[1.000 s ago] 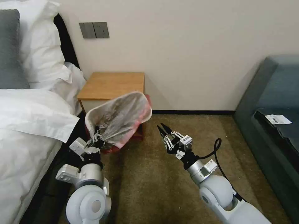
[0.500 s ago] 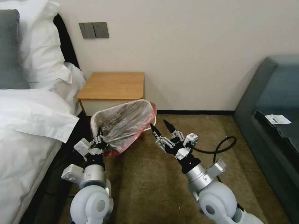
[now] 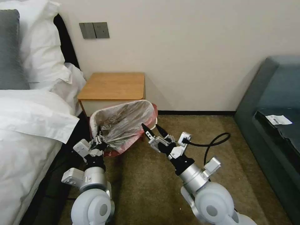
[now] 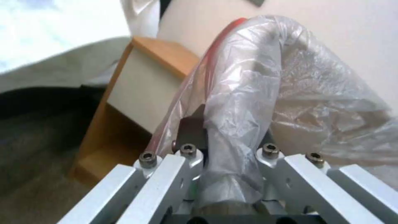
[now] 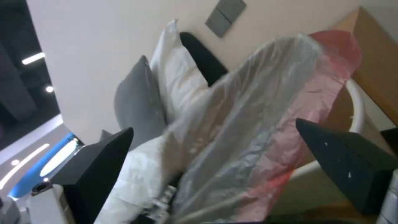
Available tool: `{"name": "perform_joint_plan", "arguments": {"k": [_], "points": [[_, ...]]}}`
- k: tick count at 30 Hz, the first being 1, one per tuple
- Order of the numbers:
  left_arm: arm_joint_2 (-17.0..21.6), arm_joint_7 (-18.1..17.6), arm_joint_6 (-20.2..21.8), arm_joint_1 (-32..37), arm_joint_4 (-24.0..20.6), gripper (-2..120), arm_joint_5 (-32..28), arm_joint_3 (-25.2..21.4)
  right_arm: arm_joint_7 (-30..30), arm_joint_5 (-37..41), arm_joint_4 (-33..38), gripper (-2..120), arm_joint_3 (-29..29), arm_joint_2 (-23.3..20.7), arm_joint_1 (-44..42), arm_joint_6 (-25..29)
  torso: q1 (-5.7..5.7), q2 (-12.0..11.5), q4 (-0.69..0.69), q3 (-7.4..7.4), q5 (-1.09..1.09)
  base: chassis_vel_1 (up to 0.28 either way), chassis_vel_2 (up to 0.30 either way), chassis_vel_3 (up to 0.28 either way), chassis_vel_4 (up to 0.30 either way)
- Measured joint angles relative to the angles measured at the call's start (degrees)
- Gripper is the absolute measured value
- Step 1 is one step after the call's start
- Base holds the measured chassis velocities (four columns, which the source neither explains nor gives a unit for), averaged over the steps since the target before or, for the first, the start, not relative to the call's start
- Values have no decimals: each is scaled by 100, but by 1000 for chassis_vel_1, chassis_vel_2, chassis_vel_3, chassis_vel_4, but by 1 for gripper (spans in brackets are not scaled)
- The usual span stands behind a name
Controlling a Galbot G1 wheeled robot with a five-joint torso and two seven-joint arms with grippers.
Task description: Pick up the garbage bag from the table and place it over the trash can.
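Clamping the garbage bag [image 3: 123, 123], left gripper [image 3: 99, 140]; right gripper [image 3: 152, 130] beside it.

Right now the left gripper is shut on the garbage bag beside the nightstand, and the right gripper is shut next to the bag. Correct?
Not quite. The right gripper is open, its black fingers spread beside the garbage bag, as the right wrist view shows. The left gripper is shut on the bag, beside the nightstand.
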Motion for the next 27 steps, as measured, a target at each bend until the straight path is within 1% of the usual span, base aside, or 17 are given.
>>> {"name": "perform_joint_plan", "arguments": {"k": [6,21,24,25,27], "points": [[4,42,-22,125,-186,11,100,28,3,-23,-192,100,-7,63,115,0,1,0,0,0,0,0,0,0,0],[-9,93,-119,440,-381,11,365,101,-6,-63,-381,100,1,121,319,17,0,0,-1,0,0,0,0,0,0],[-2,98,-125,475,-410,11,387,111,-8,-68,-416,99,-10,136,370,18,0,0,0,0,0,0,0,0,0],[-6,99,-128,481,-410,11,405,114,-1,-79,-422,96,-20,144,377,17,1,0,0,0,0,0,0,0,0],[-13,100,-133,479,-410,11,416,113,5,-98,-420,94,-29,144,362,12,0,0,0,0,0,0,0,0,0]]}}
